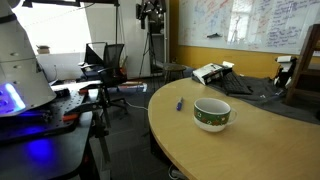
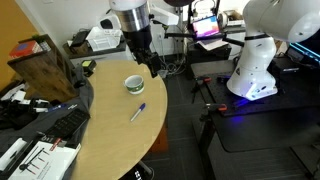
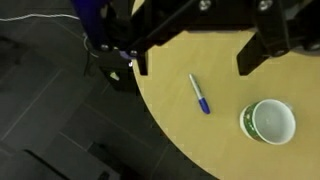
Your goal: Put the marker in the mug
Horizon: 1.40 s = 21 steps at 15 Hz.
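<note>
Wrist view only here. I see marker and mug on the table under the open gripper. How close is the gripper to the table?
Observer: Not close. In an exterior view the gripper hangs well above the table, touching nothing.
Operator: Anything beyond the mug that I can't see?
Observer: Yes. Behind the mug, a white box and a dark cloth heap lie on the table, apart from the mug.
Operator: Other end of the table?
Observer: A brown wooden box-like thing stands there, far from both mug and marker.
</note>
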Tool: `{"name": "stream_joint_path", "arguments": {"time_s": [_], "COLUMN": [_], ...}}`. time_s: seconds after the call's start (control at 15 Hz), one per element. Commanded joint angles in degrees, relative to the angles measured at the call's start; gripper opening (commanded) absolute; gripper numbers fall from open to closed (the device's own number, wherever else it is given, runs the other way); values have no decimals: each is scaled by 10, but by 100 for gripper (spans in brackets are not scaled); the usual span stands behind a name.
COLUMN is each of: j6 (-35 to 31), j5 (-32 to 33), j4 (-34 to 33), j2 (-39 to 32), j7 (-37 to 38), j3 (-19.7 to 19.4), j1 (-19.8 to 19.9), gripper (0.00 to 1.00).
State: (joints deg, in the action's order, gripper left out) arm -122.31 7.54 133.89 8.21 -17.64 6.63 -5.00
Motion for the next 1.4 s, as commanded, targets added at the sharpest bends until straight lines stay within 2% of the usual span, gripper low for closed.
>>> {"name": "stream_joint_path", "arguments": {"time_s": [0.0,0.4,0.47,0.87,1.13,1.33], "j6": [-29,-64,-48,-49,-104,-151], "j5": [6,-8,0,-1,-54,-88], "j4": [-4,6,-1,0,-26,-50], "j2": [-18,-13,-20,-20,-98,-177], "j7": [-111,-292,-239,-246,-310,-353], "j3": [-13,-12,-9,-10,-34,-36], "j1": [-11,-27,-23,-24,-10,14], "gripper": [100,100,100,100,100,100]}}
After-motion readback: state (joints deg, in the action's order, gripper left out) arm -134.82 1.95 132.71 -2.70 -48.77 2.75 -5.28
